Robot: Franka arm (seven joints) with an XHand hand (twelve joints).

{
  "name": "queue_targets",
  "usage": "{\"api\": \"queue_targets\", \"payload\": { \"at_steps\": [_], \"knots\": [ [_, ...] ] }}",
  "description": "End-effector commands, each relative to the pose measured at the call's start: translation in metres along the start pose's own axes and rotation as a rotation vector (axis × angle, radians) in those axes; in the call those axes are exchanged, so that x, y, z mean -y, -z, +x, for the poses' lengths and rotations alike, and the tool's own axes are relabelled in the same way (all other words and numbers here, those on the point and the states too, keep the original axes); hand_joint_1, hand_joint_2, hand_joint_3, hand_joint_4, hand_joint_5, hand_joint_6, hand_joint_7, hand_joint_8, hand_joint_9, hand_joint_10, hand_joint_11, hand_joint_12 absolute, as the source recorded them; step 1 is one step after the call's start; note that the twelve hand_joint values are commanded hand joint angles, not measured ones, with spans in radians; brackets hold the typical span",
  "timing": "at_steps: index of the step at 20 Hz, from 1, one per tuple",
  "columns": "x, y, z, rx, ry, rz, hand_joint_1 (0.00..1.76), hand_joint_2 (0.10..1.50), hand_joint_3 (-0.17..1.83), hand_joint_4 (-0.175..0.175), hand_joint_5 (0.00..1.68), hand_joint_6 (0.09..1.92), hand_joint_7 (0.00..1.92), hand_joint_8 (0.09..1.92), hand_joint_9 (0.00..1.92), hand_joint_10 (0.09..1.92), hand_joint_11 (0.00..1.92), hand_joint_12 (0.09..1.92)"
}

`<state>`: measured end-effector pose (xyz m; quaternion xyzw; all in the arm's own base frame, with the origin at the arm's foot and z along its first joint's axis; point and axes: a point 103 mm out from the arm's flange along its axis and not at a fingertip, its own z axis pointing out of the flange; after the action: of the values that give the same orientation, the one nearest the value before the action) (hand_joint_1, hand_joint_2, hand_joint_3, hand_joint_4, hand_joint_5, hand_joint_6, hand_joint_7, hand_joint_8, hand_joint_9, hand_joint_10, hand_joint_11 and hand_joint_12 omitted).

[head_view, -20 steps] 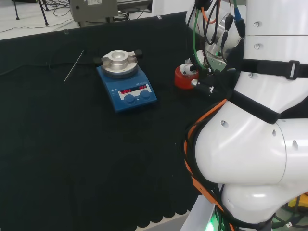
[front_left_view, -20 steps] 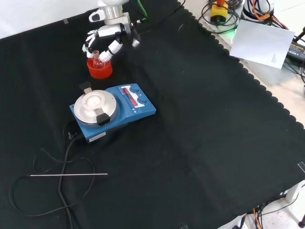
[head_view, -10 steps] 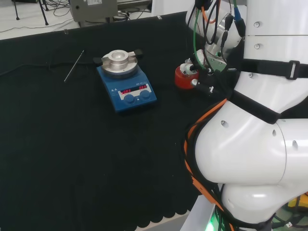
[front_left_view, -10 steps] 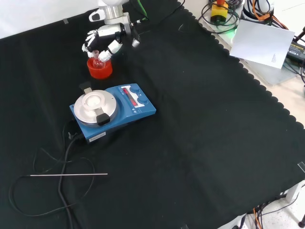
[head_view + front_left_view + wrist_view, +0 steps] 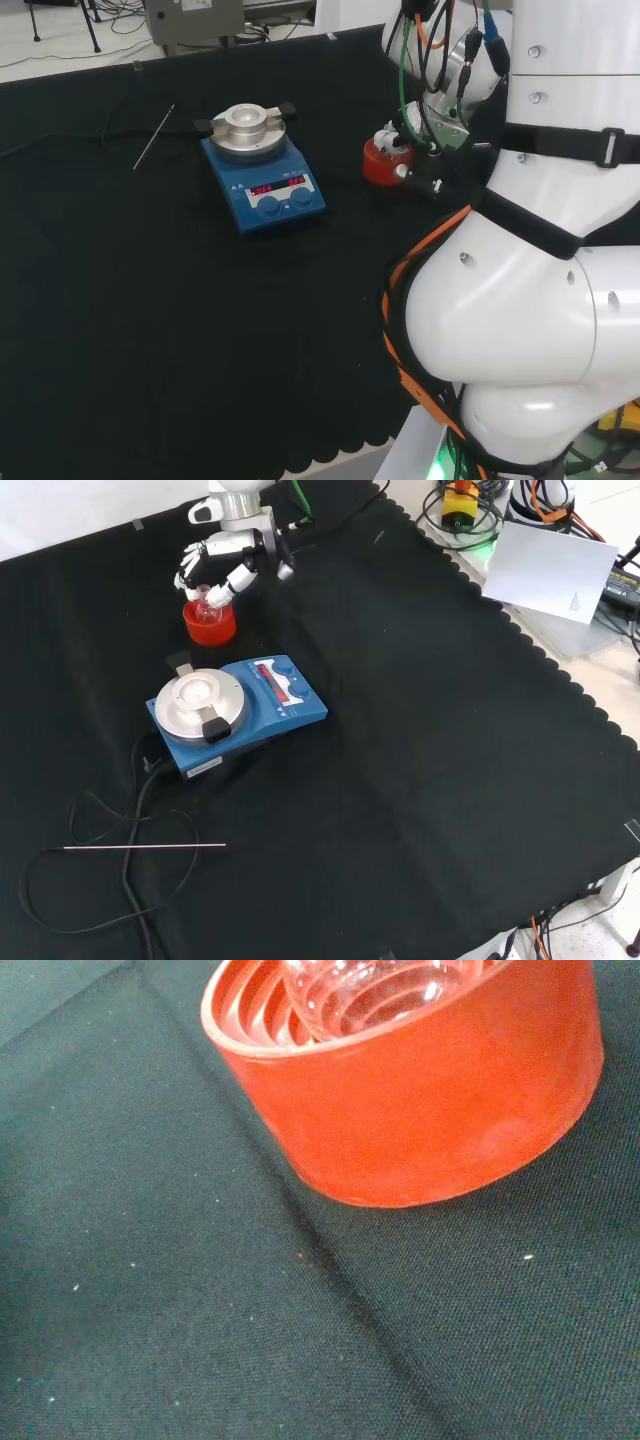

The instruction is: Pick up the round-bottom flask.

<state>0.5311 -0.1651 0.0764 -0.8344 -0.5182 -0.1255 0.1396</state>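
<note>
Your arm (image 5: 520, 300) rises as stacked white links along the right side of the head view, with orange and black cables running down its side and a black strap across the upper link. From there it reaches away and a little to the left over the tabletop (image 5: 150, 300). In the front view, the wrist comes in from the top edge, pointing down. Your hand (image 5: 222, 562) hangs below it, palm down, with black and white fingers (image 5: 238, 580) curled downward around the flask's neck. In the head view, the hand (image 5: 412, 125) sits just left of the upper links, partly hidden by cables.
</note>
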Motion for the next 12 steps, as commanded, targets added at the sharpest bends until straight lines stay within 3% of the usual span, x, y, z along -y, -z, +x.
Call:
{"api": "queue_targets", "payload": {
  "at_steps": [1, 12],
  "knots": [
    [0.001, 0.006, 0.003, 0.025, -0.019, -0.058, 0.99, 1.20, -0.12, 0.172, 0.92, 1.12, 0.51, 0.59, 0.65, 0.58, 0.25, 1.31],
    [0.013, 0.042, 0.024, 0.053, 0.001, -0.045, 0.99, 1.23, -0.17, 0.175, 0.93, 1.13, 0.54, 0.57, 0.70, 0.54, 0.32, 1.29]
  ]
}}
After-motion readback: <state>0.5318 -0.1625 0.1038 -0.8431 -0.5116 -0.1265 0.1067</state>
